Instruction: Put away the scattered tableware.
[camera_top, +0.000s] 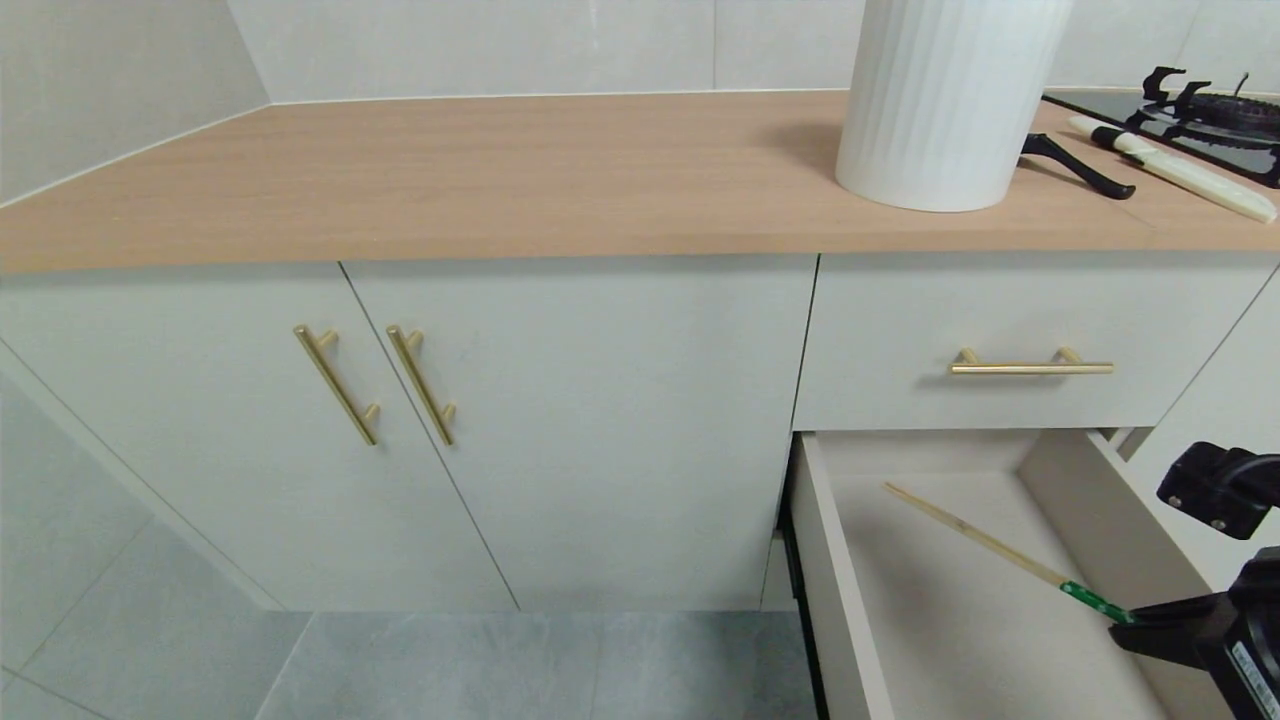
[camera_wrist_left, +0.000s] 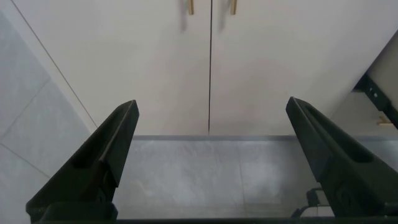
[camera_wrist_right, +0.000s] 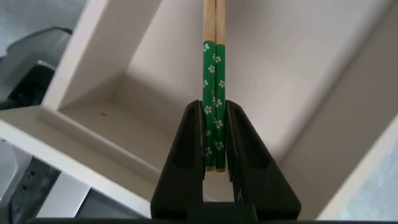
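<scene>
The chopsticks (camera_wrist_right: 215, 68), clamped in the right gripper (camera_wrist_right: 215, 115), should be lowered flat into the drawer (camera_top: 835, 560) before release.

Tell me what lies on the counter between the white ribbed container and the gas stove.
In the head view, a black handle and a cream-coloured knife lie between the white ribbed container and the gas stove.

1. A light wooden countertop (camera_top: 450, 170) runs the width of the room and meets pale tiled walls (camera_top: 480, 45) in a corner on the left.
2. Under it are two off-white cabinet doors (camera_top: 620, 430), with brass bar handles (camera_top: 421, 385) either side of their shared seam.
3. To their right, a closed drawer front (camera_top: 1000, 310) carries a horizontal brass handle (camera_top: 1030, 367).
4. Grey floor tiles (camera_top: 480, 665) lie below.
5. A black gas hob (camera_top: 1205, 108) sits at the countertop's far right.
</scene>
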